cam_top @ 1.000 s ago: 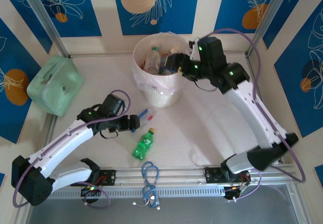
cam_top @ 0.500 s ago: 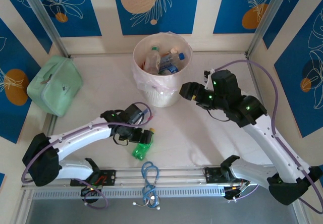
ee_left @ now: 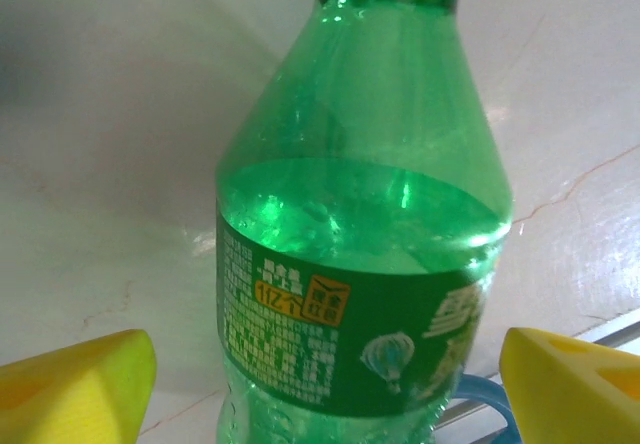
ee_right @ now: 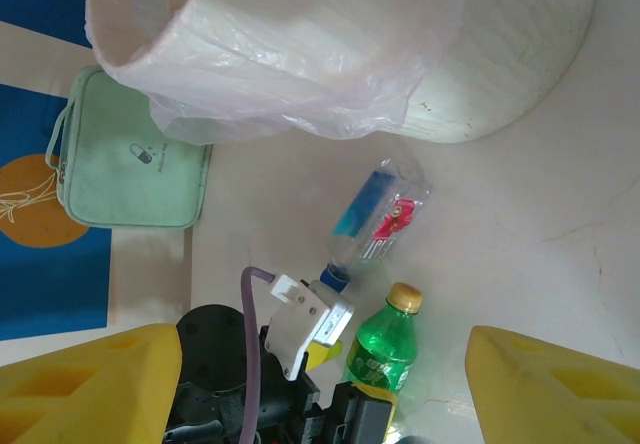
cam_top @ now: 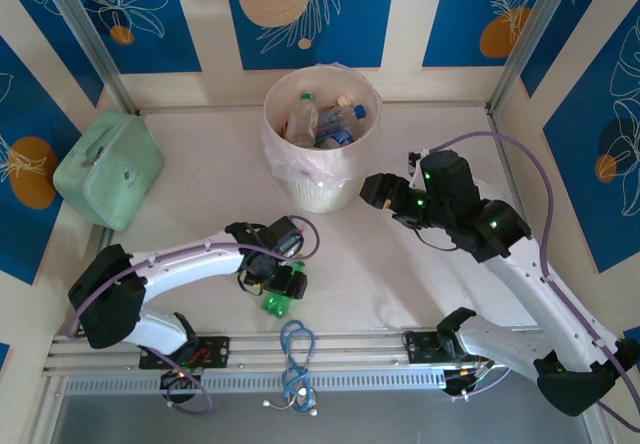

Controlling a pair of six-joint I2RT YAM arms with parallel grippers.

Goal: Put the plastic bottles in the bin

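Observation:
A green plastic bottle (ee_left: pixel 360 264) with a yellow cap lies on the table near the front rail. My left gripper (cam_top: pixel 285 282) is open over it. Its yellow fingertips (ee_left: pixel 80 389) stand on either side of the label with gaps and do not touch it. A clear bottle with a blue label (ee_right: pixel 375 214) lies just beyond the green bottle (ee_right: pixel 385 349). The round cream bin (cam_top: pixel 322 179) with its thin liner holds several bottles (cam_top: pixel 302 119). My right gripper (cam_top: pixel 372 190) is open and empty, high beside the bin's right side, facing the bin wall (ee_right: pixel 500 54).
A mint-green soft case (cam_top: pixel 108 169) sits at the far left. A blue cable loop (cam_top: pixel 295 349) hangs over the front rail, close to the green bottle's base. Metal frame posts stand at the back corners.
The left arm swung right and toward the front rail until its fingers straddled the green bottle. The right gripper left the bin's rim and pulled back right. The bin's contents look the same.

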